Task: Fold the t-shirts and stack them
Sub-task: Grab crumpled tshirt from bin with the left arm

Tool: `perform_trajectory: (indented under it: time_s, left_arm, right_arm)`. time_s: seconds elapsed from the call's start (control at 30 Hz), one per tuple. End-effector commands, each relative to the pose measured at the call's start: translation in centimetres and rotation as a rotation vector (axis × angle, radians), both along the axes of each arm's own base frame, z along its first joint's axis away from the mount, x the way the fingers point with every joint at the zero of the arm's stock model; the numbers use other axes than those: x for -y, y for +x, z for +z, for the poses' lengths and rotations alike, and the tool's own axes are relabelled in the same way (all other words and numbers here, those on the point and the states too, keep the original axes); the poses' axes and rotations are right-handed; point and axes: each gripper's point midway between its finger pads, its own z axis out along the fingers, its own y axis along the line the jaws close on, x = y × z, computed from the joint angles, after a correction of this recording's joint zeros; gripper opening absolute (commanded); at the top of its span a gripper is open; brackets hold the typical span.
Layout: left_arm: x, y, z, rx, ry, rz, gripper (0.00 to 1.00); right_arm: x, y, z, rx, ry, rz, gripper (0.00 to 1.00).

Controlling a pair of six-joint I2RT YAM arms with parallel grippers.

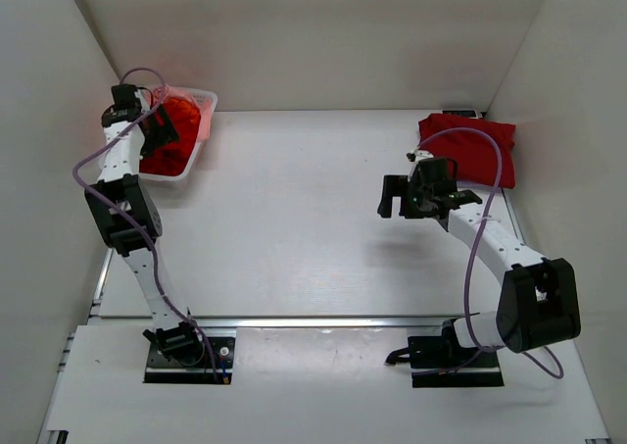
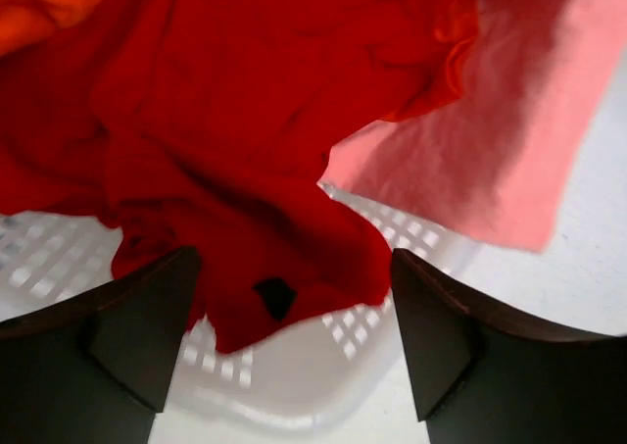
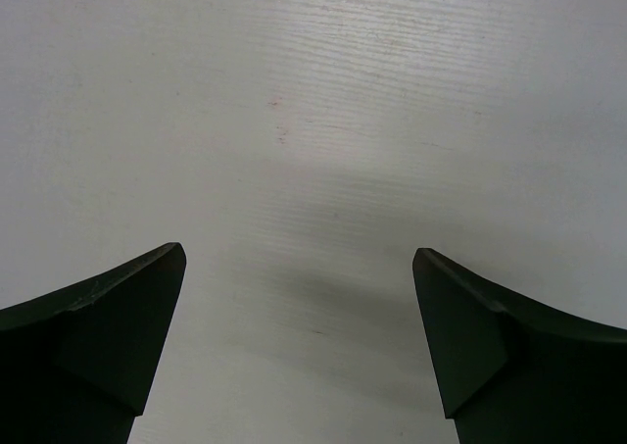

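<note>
Crumpled deep-red t-shirts (image 1: 179, 135) fill the white lattice basket (image 1: 208, 99) at the back left. My left gripper (image 1: 160, 130) hangs over that basket. In the left wrist view, the left gripper (image 2: 294, 312) stands open, with a hem of the red cloth (image 2: 245, 130) lying between its fingers (image 2: 147, 331) above the basket's lattice wall (image 2: 294, 390). A folded red t-shirt (image 1: 470, 148) lies at the back right. My right gripper (image 1: 397, 197) hovers just left of it, over bare table. It (image 3: 299, 336) is open and holds nothing.
White walls close in the table on the left, back and right. The table's near edge carries a metal rail (image 1: 323, 321) in front of the arm bases. A purple cable (image 1: 475, 248) loops along the right arm.
</note>
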Motion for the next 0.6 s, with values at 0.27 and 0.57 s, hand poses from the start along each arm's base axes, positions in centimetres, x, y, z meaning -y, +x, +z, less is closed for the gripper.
perform_trajectory:
  time_s: [0.27, 0.57]
  left_arm:
    - [0.0, 2.9, -4.8, -0.084, 0.005, 0.04, 0.0]
    - [3.8, 0.7, 20.6, 0.487, 0.009, 0.025, 0.0]
  right_arm:
    - [0.4, -0.5, 0.2, 0.014, 0.078, -0.013, 0.99]
    - [-0.7, -1.6, 0.4, 0.003, 0.108, -0.019, 0.99]
